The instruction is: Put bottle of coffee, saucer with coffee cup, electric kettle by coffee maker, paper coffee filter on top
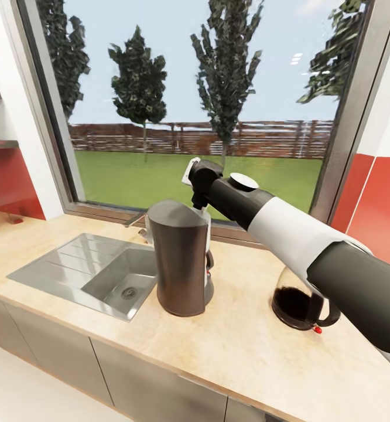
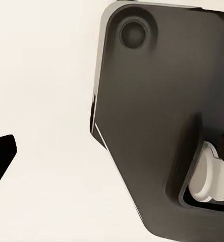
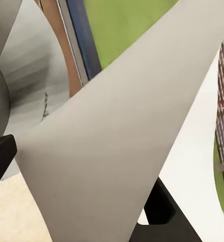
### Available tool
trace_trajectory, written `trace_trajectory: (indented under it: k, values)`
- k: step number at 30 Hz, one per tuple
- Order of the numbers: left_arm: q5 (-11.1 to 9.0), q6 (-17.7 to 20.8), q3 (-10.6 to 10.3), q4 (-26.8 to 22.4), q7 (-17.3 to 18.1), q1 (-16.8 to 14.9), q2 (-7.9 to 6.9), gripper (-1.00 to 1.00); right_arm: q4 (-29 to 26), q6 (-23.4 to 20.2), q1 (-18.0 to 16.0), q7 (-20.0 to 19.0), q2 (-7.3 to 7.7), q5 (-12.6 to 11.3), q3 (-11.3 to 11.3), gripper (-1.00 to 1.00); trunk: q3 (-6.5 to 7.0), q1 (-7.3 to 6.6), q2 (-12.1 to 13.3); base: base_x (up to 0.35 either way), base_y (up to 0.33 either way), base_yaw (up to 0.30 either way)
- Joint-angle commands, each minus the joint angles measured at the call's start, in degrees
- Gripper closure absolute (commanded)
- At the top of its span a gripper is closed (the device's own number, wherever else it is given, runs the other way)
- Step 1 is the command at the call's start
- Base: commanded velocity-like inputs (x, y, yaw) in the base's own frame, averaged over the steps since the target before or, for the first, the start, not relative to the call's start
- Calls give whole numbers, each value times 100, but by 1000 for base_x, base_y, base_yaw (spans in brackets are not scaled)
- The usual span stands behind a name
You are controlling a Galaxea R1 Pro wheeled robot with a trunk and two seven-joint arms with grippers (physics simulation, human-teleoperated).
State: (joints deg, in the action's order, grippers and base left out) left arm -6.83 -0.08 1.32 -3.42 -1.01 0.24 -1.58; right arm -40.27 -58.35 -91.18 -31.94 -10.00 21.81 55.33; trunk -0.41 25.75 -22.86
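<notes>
Filter (image 3: 107,151), a pale paper cone, is pinched in the right gripper (image 1: 202,218) just behind the coffee maker's (image 1: 180,258) slanted top, poised for placing; kettle (image 1: 303,305) stands beside the maker.

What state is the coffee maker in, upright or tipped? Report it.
Upright. The coffee maker stands on its base on the kitchen countertop beside the sink, sides vertical.

1. Steel sink (image 1: 95,272) with drainboard, sunk into the counter's left part.
2. Faucet (image 1: 137,221) at the sink's back edge.
3. Wide window (image 1: 201,105) behind: lawn, trees, brown fence.
4. Red wall panels (image 1: 375,205) either side.
</notes>
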Motion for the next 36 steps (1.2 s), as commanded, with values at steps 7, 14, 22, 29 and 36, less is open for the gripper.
trace_trajectory:
  k: [7,14,22,29,36]
  values:
    - [-50,-1,8,-7,-5,3,0,-100,2,-9,-5,-54,0,60,13,100,-4,3,-6,49,0,0]
    - [-48,-1,13,-9,-5,3,0,-100,2,-9,-5,-54,0,60,13,100,-4,3,-6,79,0,0]
    - [-48,-1,9,-9,-5,3,0,-100,2,-9,-5,-55,0,60,13,100,-4,3,-6,177,0,0]
    - [-47,-1,10,-9,-5,3,0,-100,1,-8,-5,-54,0,58,13,100,-4,3,-6,56,0,0]
    - [-48,-1,13,-9,-5,3,0,-100,-6,-5,-5,-57,0,54,13,100,-4,3,-6,3,0,0]
